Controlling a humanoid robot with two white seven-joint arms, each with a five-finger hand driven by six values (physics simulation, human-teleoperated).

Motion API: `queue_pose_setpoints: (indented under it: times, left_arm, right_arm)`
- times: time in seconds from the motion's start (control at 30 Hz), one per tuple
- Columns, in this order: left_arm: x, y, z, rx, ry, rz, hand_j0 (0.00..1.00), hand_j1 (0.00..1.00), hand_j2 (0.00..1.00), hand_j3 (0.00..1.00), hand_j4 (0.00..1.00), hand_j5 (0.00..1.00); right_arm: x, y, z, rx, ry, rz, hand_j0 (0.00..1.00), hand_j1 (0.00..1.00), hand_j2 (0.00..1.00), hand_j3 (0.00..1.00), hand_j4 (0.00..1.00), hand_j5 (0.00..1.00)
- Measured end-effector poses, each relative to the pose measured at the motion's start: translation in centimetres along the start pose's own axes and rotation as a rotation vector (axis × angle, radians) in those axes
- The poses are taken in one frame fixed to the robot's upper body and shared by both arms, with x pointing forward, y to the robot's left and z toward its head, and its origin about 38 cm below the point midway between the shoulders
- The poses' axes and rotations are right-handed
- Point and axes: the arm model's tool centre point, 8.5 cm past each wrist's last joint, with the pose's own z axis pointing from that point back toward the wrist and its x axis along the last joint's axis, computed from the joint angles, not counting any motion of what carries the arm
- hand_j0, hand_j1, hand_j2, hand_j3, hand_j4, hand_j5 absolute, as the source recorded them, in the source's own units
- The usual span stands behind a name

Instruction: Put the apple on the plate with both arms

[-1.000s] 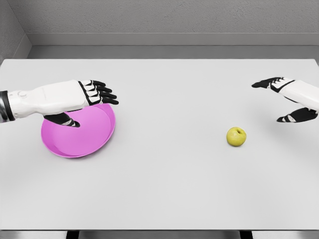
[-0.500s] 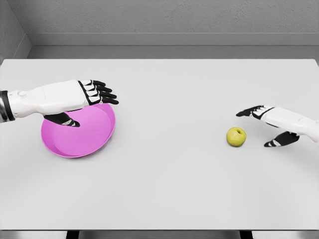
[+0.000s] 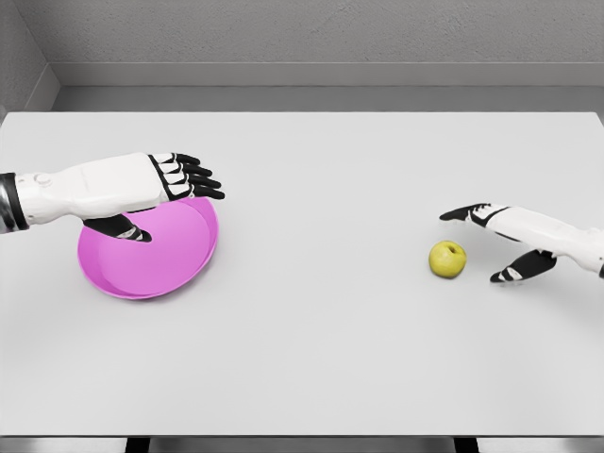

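Apple: you see one small round yellow-green apple (image 3: 447,259) lying on the white bench (image 3: 311,359), right of the middle.
Nearer hand: your right hand (image 3: 505,243) is just beside it; the apple lies to the left of its fingers (image 3: 458,213), which are spread and hold nothing.
Plate: one shallow pink round plate (image 3: 151,260), well apart at the left.
Left hand: it (image 3: 156,184) hovers over the plate, fingers extended, holding nothing.

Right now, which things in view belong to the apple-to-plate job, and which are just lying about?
Job:
- apple, on the table
- pink plate
- right robot hand, open beside the apple
- left robot hand, open over the plate

Lying about:
- nothing else
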Motion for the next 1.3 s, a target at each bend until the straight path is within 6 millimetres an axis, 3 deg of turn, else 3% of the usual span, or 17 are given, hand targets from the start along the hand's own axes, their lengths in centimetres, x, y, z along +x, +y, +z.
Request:
queue_pose_setpoints:
  times: [0.37,0.63,0.9,1.3]
  left_arm:
    - [0.0,-0.1,-0.1,-0.004,-0.002,0.002,1.0,1.0,1.0,1.0,1.0,1.0]
    - [0.1,-0.2,-0.1,-0.005,-0.004,0.002,1.0,1.0,1.0,1.0,1.0,1.0]
    - [0.1,-0.2,-0.1,-0.005,-0.004,0.002,1.0,1.0,1.0,1.0,1.0,1.0]
    - [0.1,-0.4,-0.1,-0.02,-0.004,0.004,1.0,1.0,1.0,1.0,1.0,1.0]
  right_arm:
    - [0.5,0.7,-1.8,0.019,-0.032,-0.01,1.0,1.0,1.0,1.0,1.0,1.0]
    - [0.8,0.0,-2.2,0.013,-0.043,0.003,1.0,1.0,1.0,1.0,1.0,1.0]
    - [1.2,1.0,-3.1,0.037,-0.062,-0.009,1.0,1.0,1.0,1.0,1.0,1.0]
    - [1.4,1.1,-3.5,0.046,-0.072,-0.006,0.98,0.98,0.98,0.98,0.98,0.98]
